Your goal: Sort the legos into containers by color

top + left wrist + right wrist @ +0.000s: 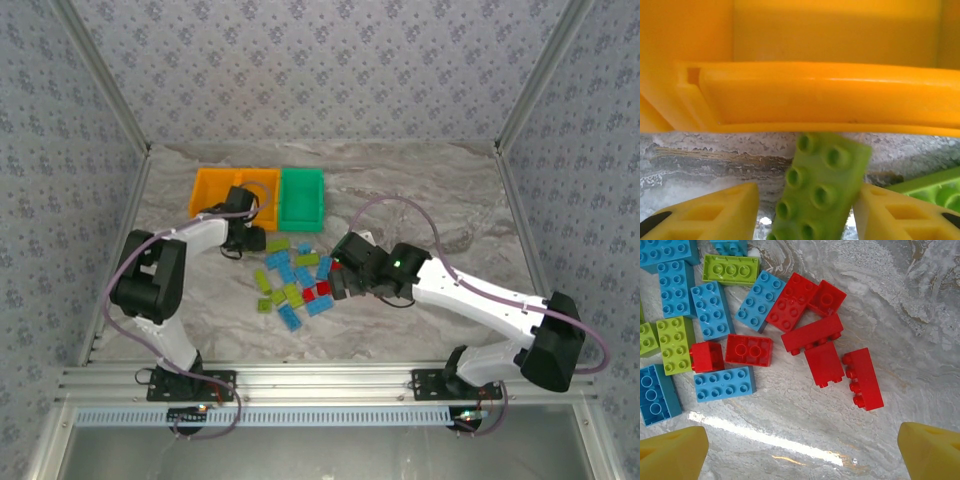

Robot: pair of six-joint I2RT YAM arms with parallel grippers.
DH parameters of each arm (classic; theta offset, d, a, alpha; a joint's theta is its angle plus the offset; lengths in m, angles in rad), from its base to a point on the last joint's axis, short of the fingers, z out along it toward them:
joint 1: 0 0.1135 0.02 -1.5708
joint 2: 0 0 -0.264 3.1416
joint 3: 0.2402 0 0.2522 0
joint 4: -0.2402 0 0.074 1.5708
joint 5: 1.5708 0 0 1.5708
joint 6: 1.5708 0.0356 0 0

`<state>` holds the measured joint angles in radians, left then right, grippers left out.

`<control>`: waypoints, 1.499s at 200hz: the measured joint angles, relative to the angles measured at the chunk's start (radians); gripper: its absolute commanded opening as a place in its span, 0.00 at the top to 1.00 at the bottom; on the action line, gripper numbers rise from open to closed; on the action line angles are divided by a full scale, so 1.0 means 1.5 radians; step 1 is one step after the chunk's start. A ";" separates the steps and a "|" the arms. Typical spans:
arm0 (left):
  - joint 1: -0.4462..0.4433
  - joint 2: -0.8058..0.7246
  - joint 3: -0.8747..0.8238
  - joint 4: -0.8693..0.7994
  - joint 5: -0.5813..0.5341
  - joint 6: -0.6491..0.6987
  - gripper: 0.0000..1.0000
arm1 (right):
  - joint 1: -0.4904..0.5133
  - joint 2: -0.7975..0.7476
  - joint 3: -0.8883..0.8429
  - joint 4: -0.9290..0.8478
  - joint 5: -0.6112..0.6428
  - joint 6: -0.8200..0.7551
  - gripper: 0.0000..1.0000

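Left claw (pixel 806 210): close round a tilted lime green plastic brick (pixel 822 190), at the near side of the orange plastic bin (pixel 830 92); I cannot tell if it squeezes.
Right claw (pixel 802 440): wide and empty over the red plastic bricks (pixel 812 332), likely to pick one.
Green plastic bin (pixel 302 200): far, right of the orange one, where green bricks belong.

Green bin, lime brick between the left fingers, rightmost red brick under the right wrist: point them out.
green bin (pixel 302 197), top external view, bare inside floor.
lime brick (pixel 820 190), left wrist view, studded top face.
rightmost red brick (pixel 864 380), right wrist view, smooth face.
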<state>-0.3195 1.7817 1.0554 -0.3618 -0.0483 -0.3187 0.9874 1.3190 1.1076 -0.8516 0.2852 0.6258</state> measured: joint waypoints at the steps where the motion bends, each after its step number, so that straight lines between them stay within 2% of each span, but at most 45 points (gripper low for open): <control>1: 0.000 0.001 0.000 0.000 0.000 -0.001 0.54 | 0.000 0.000 0.000 0.000 0.000 0.000 0.00; 64: 0.004 0.004 -0.004 0.001 -0.005 0.003 0.71 | 0.009 -0.025 0.017 0.032 -0.033 0.017 0.00; 86: 0.004 -0.017 -0.025 0.011 0.003 0.002 0.73 | 0.009 -0.036 0.020 0.059 -0.048 0.023 0.00; 105: 0.002 -0.070 -0.056 0.001 0.009 -0.005 0.73 | 0.011 -0.052 0.019 0.096 -0.067 0.025 0.00; 125: 0.002 -0.178 -0.077 -0.019 0.006 -0.016 0.73 | 0.014 -0.078 0.009 0.157 -0.086 0.024 0.00; 147: 0.005 -0.297 -0.070 -0.018 -0.023 -0.033 0.73 | 0.016 -0.097 0.005 0.210 -0.092 0.022 0.00; 160: 0.021 -0.320 -0.044 -0.018 -0.036 -0.041 0.73 | 0.016 -0.099 0.005 0.235 -0.092 0.021 0.00; 179: 0.066 -0.277 0.026 -0.016 -0.051 -0.046 0.74 | 0.017 -0.099 0.005 0.255 -0.091 0.019 0.00; 219: 0.143 -0.057 0.175 -0.001 -0.050 -0.051 0.75 | 0.019 -0.096 0.005 0.261 -0.088 0.019 0.00; 248: 0.167 0.085 0.249 -0.009 -0.027 -0.059 0.66 | 0.030 -0.097 0.005 0.240 -0.073 0.019 0.00; 260: 0.168 0.108 0.255 -0.014 -0.022 -0.062 0.61 | 0.034 -0.100 0.005 0.232 -0.065 0.019 0.00; 278: 0.168 0.110 0.255 -0.025 -0.018 -0.066 0.48 | 0.036 -0.116 -0.002 0.231 -0.054 0.019 0.00; 300: 0.168 0.083 0.250 -0.024 -0.017 -0.070 0.46 | 0.036 -0.136 -0.016 0.230 -0.044 0.020 0.00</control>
<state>-0.0673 1.9057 1.4307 -0.3973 -0.0738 -0.4244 1.0409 1.1152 1.0840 -0.5064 0.2195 0.6552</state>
